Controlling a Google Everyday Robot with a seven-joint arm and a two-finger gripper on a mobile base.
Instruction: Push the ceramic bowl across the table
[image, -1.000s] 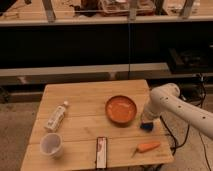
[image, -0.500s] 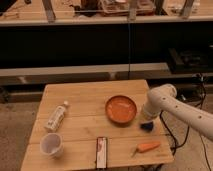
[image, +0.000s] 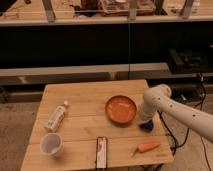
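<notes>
One ceramic bowl (image: 121, 109) sits on the table (image: 80, 100) just beside the gripper (image: 146, 126), whose state cannot be told.

Count taken on one counter (image: 85, 95).

- Bowl (image: 121, 110): one, orange-red, right of centre.
- Bottle (image: 56, 116): one, lying on its side near the left edge.
- Cup (image: 51, 145): one, white, upright at the front left corner.
- Carrot (image: 148, 147): one, lying near the front right corner.
- Packet (image: 101, 151): one, flat, pale and bar-shaped, lying at the front edge about midway along it.
- Blue object: one, small, by the gripper.

Total: six loose items, one of each kind.

Arm (image: 170, 102): one, white, reaching in over the right edge. It carries one tool (image: 145, 125), set low just beside the bowl's right side, near the right edge.
</notes>
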